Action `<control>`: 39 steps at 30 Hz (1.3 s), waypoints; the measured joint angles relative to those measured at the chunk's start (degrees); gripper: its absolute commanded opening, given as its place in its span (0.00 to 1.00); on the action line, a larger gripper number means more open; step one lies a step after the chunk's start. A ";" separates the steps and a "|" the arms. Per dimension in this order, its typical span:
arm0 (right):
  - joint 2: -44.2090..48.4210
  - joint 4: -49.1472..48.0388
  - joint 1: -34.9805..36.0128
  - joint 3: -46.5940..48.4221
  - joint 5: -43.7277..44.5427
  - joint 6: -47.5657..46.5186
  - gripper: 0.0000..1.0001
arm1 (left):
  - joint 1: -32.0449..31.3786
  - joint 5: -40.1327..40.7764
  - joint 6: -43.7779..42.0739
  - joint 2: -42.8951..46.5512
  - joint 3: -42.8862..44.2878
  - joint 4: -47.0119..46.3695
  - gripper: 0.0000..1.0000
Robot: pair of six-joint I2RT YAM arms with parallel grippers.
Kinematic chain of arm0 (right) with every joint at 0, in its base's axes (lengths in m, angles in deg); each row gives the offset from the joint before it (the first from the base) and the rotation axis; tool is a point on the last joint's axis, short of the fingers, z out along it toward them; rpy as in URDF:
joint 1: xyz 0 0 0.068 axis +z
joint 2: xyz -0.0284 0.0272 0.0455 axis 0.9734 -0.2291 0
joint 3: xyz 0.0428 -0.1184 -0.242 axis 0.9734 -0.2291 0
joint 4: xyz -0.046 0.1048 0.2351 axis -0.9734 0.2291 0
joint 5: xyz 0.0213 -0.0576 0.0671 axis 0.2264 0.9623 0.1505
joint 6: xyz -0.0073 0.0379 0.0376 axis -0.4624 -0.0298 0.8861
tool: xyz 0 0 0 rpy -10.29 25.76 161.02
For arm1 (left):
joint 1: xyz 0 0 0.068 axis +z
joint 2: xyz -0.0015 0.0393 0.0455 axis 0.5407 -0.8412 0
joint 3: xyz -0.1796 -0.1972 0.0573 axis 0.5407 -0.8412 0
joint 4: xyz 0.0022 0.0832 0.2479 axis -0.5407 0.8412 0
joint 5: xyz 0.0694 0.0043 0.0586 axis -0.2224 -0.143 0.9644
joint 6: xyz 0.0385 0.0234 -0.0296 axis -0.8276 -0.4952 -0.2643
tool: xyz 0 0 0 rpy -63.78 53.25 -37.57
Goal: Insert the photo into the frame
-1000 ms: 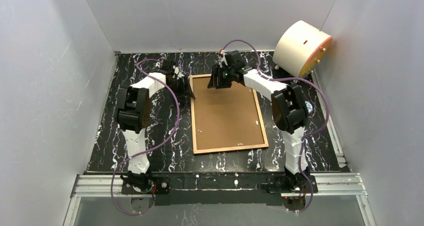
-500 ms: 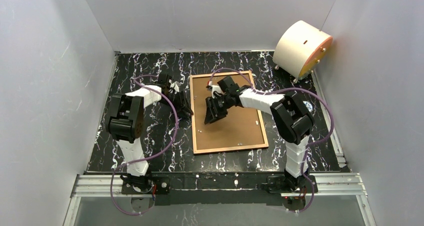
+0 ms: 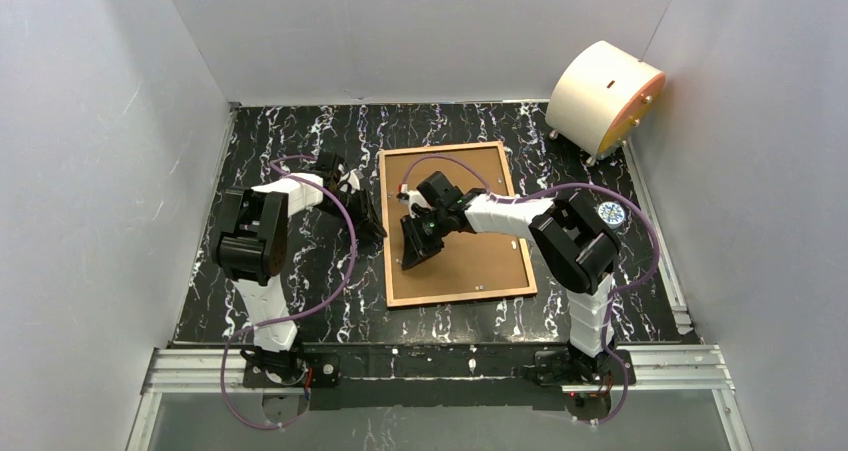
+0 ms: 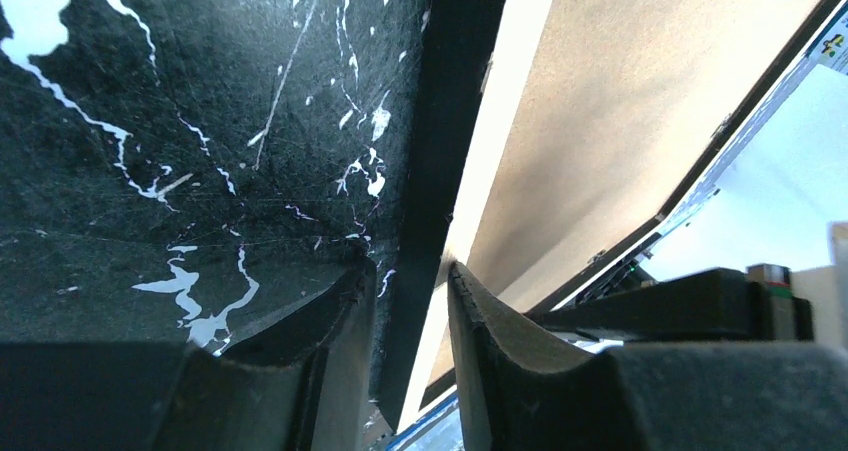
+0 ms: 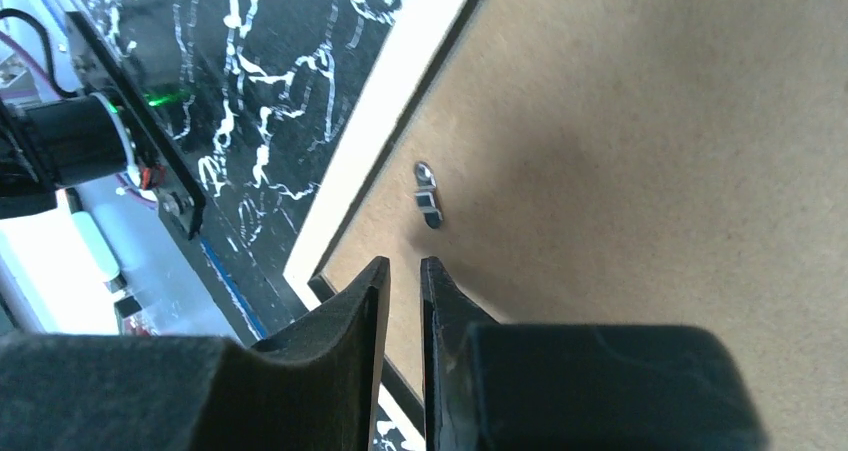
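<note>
Pulled back since a second ago from the far rim of the frame (image 3: 460, 298), which lies flat on the table (image 3: 300, 131): right claw (image 3: 410, 261), now over the backing board (image 3: 480, 251) near a metal turn-clip (image 5: 428, 203), narrowed to an empty slit. Left claw (image 3: 372, 221) nearer too, beside the left rim, slightly parted; gripping it or not, hard to tell. Cream drum (image 3: 603, 93) far right.

Black counter (image 3: 300, 141), white marble veins. Plain pale grey back wall (image 3: 420, 31), left wall (image 3: 90, 171) and right wall (image 3: 760, 221) close it in on three sides. Cream drum (image 3: 604, 95) in far right corner. Small round disc (image 3: 610, 212) on counter, right side. Aluminium rail (image 3: 190, 369) along near edge. Light even.
</note>
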 measured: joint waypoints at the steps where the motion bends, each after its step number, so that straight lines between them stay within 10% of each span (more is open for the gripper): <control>1: 0.00 -0.17 0.20 -0.70 0.39 0.24 0.27 | 0.00 -0.09 0.00 0.00 -0.07 0.09 0.29; 39: -1.36 -10.45 0.13 -3.32 0.61 5.07 0.24 | 0.11 0.02 0.94 0.00 -0.48 -0.02 0.32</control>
